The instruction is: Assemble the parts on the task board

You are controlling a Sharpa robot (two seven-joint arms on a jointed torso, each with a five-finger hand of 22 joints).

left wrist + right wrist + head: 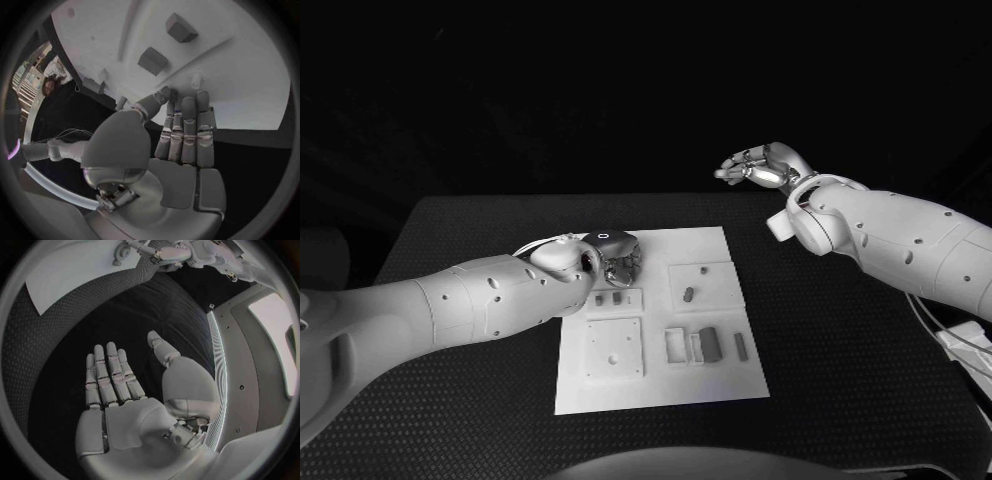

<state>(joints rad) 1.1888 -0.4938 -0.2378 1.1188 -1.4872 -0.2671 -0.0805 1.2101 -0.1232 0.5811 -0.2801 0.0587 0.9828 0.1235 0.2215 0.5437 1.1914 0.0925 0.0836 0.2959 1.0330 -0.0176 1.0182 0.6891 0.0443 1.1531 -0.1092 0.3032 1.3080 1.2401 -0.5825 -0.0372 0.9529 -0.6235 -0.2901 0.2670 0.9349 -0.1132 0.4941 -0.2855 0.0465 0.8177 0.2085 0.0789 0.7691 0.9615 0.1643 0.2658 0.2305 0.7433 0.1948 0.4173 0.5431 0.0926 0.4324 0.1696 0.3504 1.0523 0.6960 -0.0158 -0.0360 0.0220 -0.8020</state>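
The task board (pixel 661 375) lies mid-table (pixel 473 225), grey parts (pixel 708 343) resting in its recesses. The left hand (pixel 610 258) rests on the board's far left corner, fingers (pixel 182 131) partly curled, close together and holding nothing. To do this well, it should settle squarely over one part before closing. The right hand (pixel 764 166) hangs beyond the board's far right corner, fingers extended, empty.

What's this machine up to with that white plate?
It is assembling small grey parts on the white task board. Its left hand is on the board's far left corner, fingers partly curled, holding nothing. The right hand is raised beyond the table's far edge, also empty. Several parts lie untouched.
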